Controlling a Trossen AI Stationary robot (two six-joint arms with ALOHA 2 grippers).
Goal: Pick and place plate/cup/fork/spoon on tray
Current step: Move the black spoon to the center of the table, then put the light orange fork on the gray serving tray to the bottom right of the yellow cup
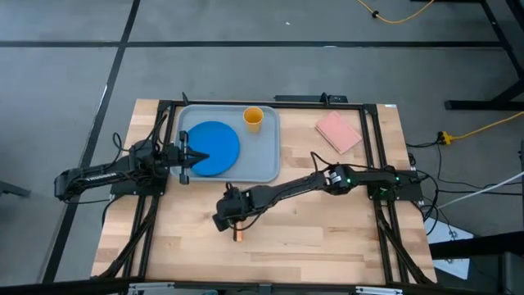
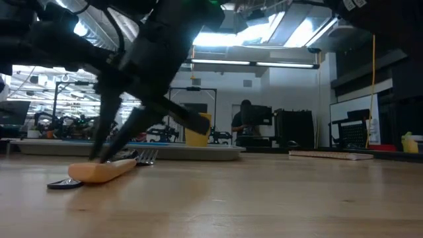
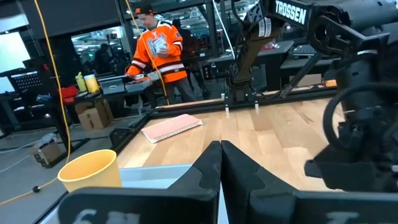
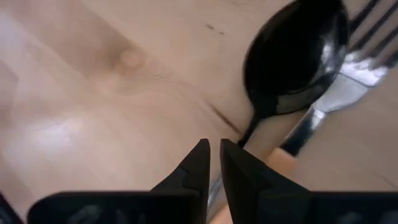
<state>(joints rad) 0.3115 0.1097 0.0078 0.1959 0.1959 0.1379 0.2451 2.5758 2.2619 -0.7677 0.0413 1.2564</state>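
Note:
The blue plate [image 1: 211, 147] and the yellow-orange cup [image 1: 253, 119] are on the grey-blue tray [image 1: 270, 168]. The cup also shows in the left wrist view [image 3: 90, 169]. My left gripper [image 1: 188, 154] is shut and empty at the plate's left edge. The dark spoon [image 4: 292, 56] and the orange-handled fork [image 4: 329, 102] lie side by side on the wood, near the tray's front. The fork also shows in the low view [image 2: 99, 172]. My right gripper [image 4: 213, 155] is down on them, part open just above the spoon's thin handle. My right gripper holds its two fingertips over the spoon's handle [image 4: 247, 134], just behind the bowl. The fingers slant down from above and reach over the handle. The spoon lies flat on the table beside the fork's handle [image 4: 281, 160].
A pink pad [image 1: 338, 131] lies at the table's far right. The tray's right half [image 1: 260, 152] is bare but for the cup. Bare wood lies in front of and to the right of my right gripper. A person in orange [image 3: 155, 50] stands in the room beyond the table.

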